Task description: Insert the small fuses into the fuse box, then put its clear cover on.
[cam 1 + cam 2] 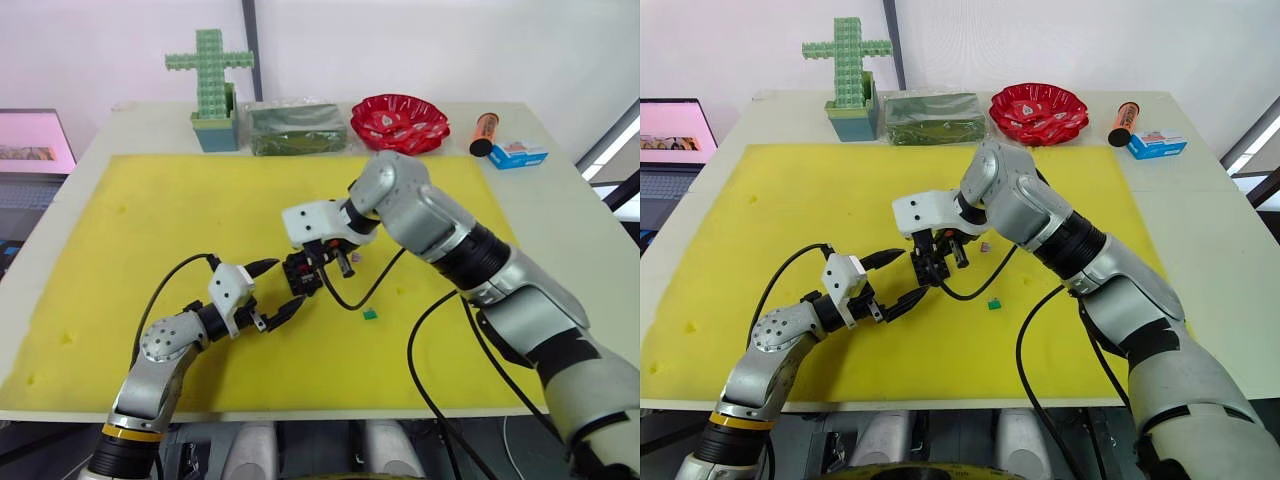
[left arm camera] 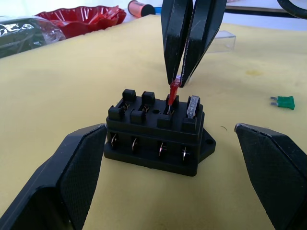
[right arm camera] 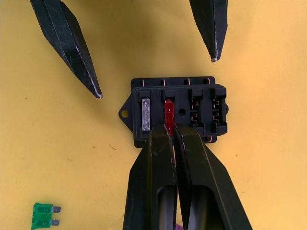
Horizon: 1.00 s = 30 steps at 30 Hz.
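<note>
Left wrist view: right gripper (image 2: 178, 80) pinching the red fuse (image 2: 172, 92) into the fuse box (image 2: 158, 132) slot.
Grey fuse (image 3: 146, 115) sitting seated beside it; left gripper (image 3: 156, 76) gaping wide around the box; green fuse (image 3: 43, 214) lying loose on the yellow mat (image 1: 150, 220).

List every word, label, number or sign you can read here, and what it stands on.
None can be read.
Blue and white box: printing too small to read.
Orange tube: markings too blurred to read.
Fuse box: no readable marks.
Laptop screen: an image, no legible text.
</note>
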Available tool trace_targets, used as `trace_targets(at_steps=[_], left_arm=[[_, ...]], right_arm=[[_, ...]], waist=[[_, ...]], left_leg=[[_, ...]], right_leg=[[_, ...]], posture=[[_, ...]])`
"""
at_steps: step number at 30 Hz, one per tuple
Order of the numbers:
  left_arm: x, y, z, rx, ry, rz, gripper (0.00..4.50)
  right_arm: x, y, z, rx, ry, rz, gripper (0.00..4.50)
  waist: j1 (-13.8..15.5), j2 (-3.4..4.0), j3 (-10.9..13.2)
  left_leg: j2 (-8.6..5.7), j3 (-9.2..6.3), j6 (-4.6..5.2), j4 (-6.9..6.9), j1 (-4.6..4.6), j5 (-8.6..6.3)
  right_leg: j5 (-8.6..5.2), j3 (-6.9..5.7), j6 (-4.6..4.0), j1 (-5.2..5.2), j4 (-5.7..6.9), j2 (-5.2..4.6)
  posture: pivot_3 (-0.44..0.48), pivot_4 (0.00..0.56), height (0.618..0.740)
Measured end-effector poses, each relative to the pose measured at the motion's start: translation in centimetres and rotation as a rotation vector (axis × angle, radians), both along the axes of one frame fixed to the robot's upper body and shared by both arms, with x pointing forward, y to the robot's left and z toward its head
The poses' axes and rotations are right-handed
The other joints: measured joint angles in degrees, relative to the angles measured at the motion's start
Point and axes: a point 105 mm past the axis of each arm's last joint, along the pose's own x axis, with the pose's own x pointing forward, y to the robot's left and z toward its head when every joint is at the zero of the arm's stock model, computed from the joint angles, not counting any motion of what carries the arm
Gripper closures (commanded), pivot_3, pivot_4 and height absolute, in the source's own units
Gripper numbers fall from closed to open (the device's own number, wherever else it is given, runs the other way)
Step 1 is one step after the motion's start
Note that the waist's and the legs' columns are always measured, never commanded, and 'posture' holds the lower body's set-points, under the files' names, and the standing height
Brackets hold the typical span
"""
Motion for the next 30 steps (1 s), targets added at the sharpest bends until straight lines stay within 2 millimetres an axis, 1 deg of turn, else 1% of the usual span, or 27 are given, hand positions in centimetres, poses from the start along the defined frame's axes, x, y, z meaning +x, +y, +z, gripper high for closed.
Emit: trace_targets(at_steps=[9,17,22,30], left_arm=[[-0.01,0.03,0.00,0.003,0.000,0.000,0.02],[-0.08,0.05,-0.03,0.004,0.001,-0.001,0.02],[-0.21,0.18,-0.23,0.011,0.008,0.000,0.02],[-0.22,0.16,-0.24,0.011,0.008,-0.001,0.02]], right_arm=[[-0.17,0.38,-0.12,0.009,0.021,-0.013,4.50],[-0.11,0.33,-0.13,0.009,0.021,-0.022,4.50],[0.22,0.23,-0.09,-0.001,-0.017,-0.009,4.50],[0.18,-0.08,-0.36,-0.014,0.000,-0.013,4.50]], waist=[[-0.01,0.00,0.00],[-0.04,0.00,0.00],[-0.01,0.00,0.00],[0.01,0.00,0.00]], left_leg=[[0.00,0.00,0.00,0.00,0.00,0.00],[0.00,0.00,0.00,-0.01,0.00,0.00],[0.00,0.00,0.00,-0.01,0.00,0.00],[0.00,0.00,0.00,-0.01,0.00,0.00]], right_leg=[[0.00,0.00,0.00,0.00,0.00,0.00],[0.00,0.00,0.00,-0.01,0.00,0.00],[0.00,0.00,0.00,-0.01,0.00,0.00],[0.00,0.00,0.00,-0.01,0.00,0.00]], posture=[[0.000,0.150,0.740],[0.000,0.150,0.740],[0.000,0.150,0.740],[0.000,0.150,0.740]])
